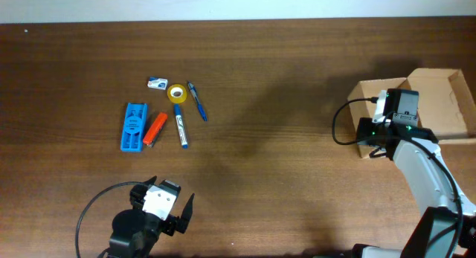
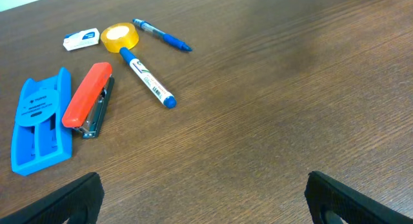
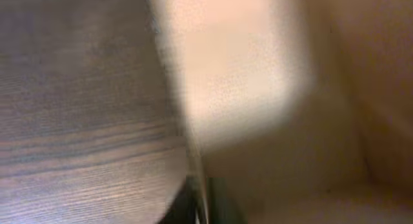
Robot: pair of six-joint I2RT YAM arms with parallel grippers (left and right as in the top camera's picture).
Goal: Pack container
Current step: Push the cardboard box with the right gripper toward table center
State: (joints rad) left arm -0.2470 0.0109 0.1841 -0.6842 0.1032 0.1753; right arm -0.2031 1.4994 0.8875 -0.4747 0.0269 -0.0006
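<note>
Grippers first: got the left gripper [image 2: 203, 185] splayed wide, low over bare table [image 2: 271, 108], holding nothing. Can't call the right gripper [image 1: 387, 113] either way. Sits right at the left wall of the container [image 1: 446, 102], but comes out way too blurry on its own camera to read the jaws. Just a smear of cardboard next to wood grain.

Found the container over at the far right of the table, seemingly with the flap open, well apart from everything meant to go in it. Looks empty in the part not hidden by the arm; can't vouch for the rest.

Reckon on being at the very start: nothing packed yet, more like steadying or lining up the box. Got all the stationery clustered on the left:
- blue plastic holder [image 2: 39, 130]
- orange stapler [image 2: 87, 98] just beside it
- marker [image 2: 147, 77]
- yellow tape roll [image 2: 120, 37]
- blue pen [image 2: 161, 34]
- small white eraser [image 2: 82, 39]

Next move probably calls for dropping the left gripper onto one item, say the marker or the stapler on the near side of the cluster. No need then for hauling anything clear across to the box.
</note>
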